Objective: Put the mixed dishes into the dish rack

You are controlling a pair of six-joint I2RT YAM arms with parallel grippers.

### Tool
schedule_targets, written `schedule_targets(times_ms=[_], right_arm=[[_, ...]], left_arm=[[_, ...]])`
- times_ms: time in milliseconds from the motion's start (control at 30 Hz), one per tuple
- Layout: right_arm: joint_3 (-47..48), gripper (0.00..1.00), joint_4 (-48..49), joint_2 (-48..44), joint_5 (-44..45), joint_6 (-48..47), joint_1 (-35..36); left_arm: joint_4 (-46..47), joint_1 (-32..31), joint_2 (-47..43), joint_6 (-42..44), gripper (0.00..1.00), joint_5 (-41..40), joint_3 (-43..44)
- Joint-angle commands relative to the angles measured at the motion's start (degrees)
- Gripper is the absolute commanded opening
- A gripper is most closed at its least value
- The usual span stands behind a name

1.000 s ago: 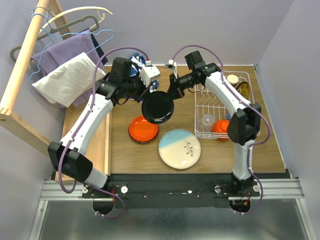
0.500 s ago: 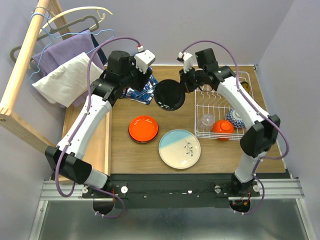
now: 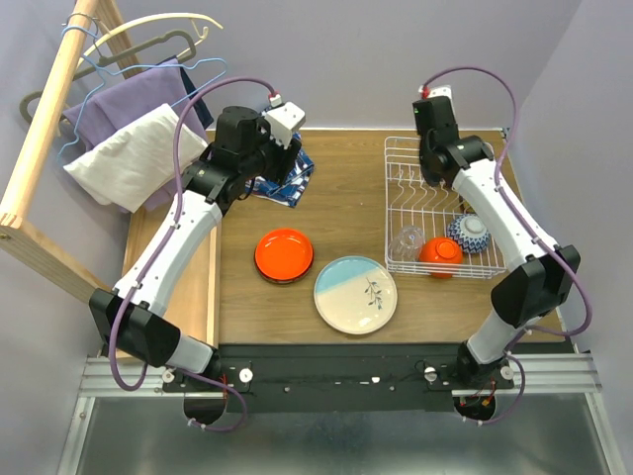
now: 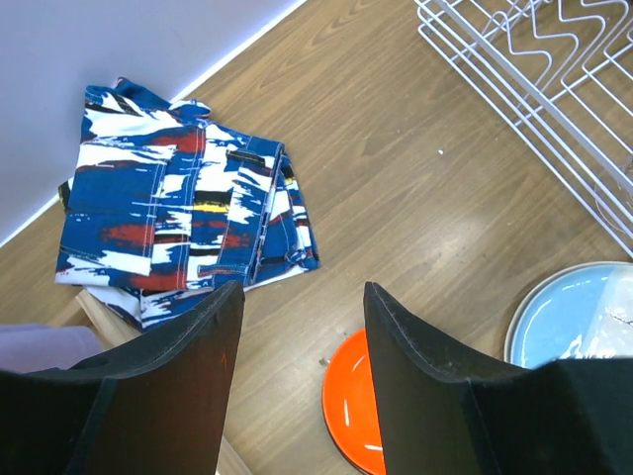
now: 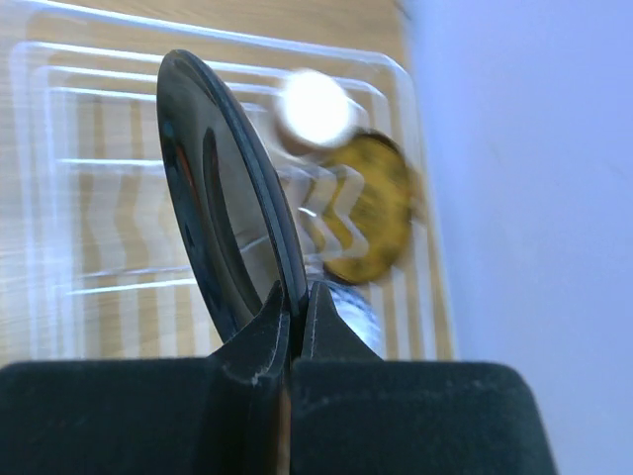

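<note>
My right gripper (image 5: 294, 292) is shut on the rim of a dark glossy plate (image 5: 213, 218), which it holds on edge above the far part of the white wire dish rack (image 3: 396, 213). In the top view the right arm hides that plate. The rack holds a clear glass (image 3: 406, 240), an orange bowl (image 3: 438, 253) and a blue-patterned bowl (image 3: 468, 231). An orange-red dish (image 3: 284, 254) and a pale blue-cream plate with a sprig (image 3: 355, 294) lie on the table. My left gripper (image 4: 302, 292) is open and empty, high above the patterned cloth.
A blue-red-white patterned cloth (image 3: 282, 178) lies folded at the table's far side under the left wrist. Hangers, a purple cloth and a white pillow (image 3: 129, 153) sit on the wooden rail at left. Blurred yellow-brown ware (image 5: 371, 213) stands at the rack's far right.
Both grippers held the dark plate over mid-table. The left one let go, opened and drew back toward the cloth. The right arm swung the plate over the rack's far end.
</note>
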Motion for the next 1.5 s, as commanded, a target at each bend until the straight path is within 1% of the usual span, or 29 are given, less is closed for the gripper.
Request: schedule_targets(times_ms=[0,67,167,400,467,767,1033,1100,1233,1367,1467], right_arm=[[3.85,0.01,-9.69,3.13,11.66,5.09,-8.56],[4.12,0.0,-9.62,3.84,12.0,3.79,-10.67],[3.94,0.01,-8.91,4.98,13.58,2.9,-11.38],[2.19,0.01,-9.44,6.39,14.2,2.99,-12.17],[2.18,0.01,-9.26,7.08,14.12,1.42,-12.96],[4.12,0.01,-8.91,11.31,11.66,0.88,-16.65],[6.66,0.0,-9.53,13.07,9.98,1.32,-16.74],[7.28,0.0,-9.96,12.45,10.42,1.67,-16.74],[9.65,0.0,-11.9,11.57,8.49,2.2,-16.83],[6.85,0.0,-11.64,11.22,8.05,2.2,-16.83],[5.7,0.0,-11.81,11.31,6.56,4.39,-16.74]], left_arm=[[1.47,-0.16,0.29,-1.75,0.61,-0.12,-0.46],[1.47,-0.16,0.56,-2.02,0.61,0.24,-0.63],[1.56,-0.16,0.73,-2.11,0.61,0.24,-0.9],[1.74,-0.16,0.56,-2.37,0.61,0.24,-1.95],[1.91,-0.16,0.47,-2.37,0.61,0.41,-2.3],[1.91,-0.16,1.17,-2.28,0.61,0.59,-2.83],[1.74,-0.07,1.35,-1.84,0.61,0.32,-3.45],[1.73,-0.16,1.35,-1.93,0.61,0.5,-3.54],[1.74,-0.16,1.61,-2.19,0.61,0.85,-3.36],[1.74,-0.16,2.58,-2.46,0.61,1.38,-2.57],[1.56,-0.16,3.02,-2.54,0.61,1.47,-1.69]])
